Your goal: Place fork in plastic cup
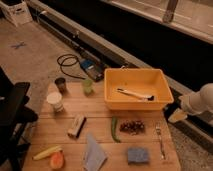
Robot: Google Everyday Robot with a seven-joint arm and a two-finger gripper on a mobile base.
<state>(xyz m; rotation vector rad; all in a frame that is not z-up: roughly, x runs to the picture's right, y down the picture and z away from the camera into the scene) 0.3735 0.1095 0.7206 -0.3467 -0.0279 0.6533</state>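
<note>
Leftmost, a dark piece of furniture (12, 112) crowds the edge of the wooden bench (100, 114). At the bench's front left corner lie a yellowish elongated item (47, 152) and, just beside it, an orange rounded piece (57, 161); what either is cannot be told. Further back on that side stands a white cup (55, 101), with a small dark grey cup (61, 83) behind it near the back edge.

On the floor beyond, a black cable (67, 62) loops toward a blue-topped device (91, 66). The plastic cup (88, 86), pale green and upright, stands at the back edge between the grey cup and a yellow bin (134, 105). A small tan block (76, 125) lies toward the middle of the bench, and a folded grey-blue cloth (93, 154) lies at the front.

The bin holds a pale-handled utensil (135, 93) lying across its floor. In front of the bin, a green pepper (115, 129) lies lengthwise beside a dark, clumped pile (132, 127). A blue sponge (137, 155) rests near the front edge.

The fork (160, 140) lies flat near the right edge, tines pointing toward the back, well apart from the plastic cup.

Past that edge, the white arm (200, 101) reaches in, and the gripper (177, 116) hangs off the bench, beyond the fork, its fingers spread apart and holding nothing.
</note>
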